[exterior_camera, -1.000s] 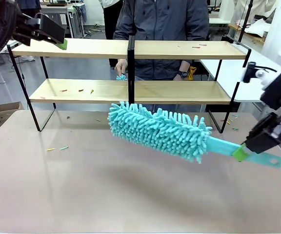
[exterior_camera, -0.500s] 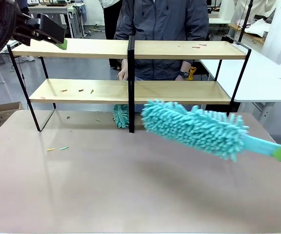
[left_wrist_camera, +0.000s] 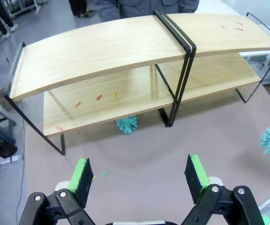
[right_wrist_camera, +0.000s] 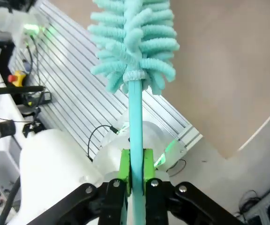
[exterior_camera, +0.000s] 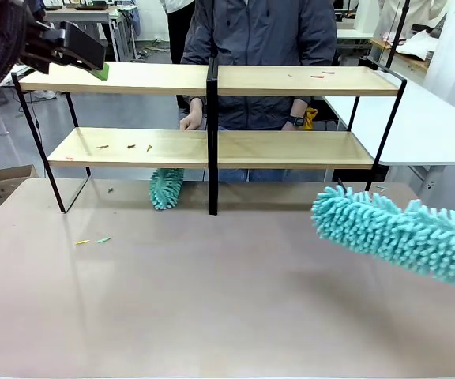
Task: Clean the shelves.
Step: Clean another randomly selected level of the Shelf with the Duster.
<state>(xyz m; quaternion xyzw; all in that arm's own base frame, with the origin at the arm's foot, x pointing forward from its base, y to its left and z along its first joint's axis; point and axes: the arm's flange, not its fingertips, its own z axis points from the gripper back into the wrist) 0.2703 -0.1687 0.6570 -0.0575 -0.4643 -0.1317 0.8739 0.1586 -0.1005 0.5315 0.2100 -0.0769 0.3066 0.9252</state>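
Scraps (exterior_camera: 130,146) on shelves (exterior_camera: 291,148); small duster (exterior_camera: 165,188) beneath

Big teal duster (exterior_camera: 401,234) swung from table centre out to the right edge. Person's small duster (exterior_camera: 165,188) dropped from behind the lower tier of the shelves (exterior_camera: 291,148) to under it, now left of the central post (exterior_camera: 212,134). Person's hand (exterior_camera: 190,121) came down slightly.
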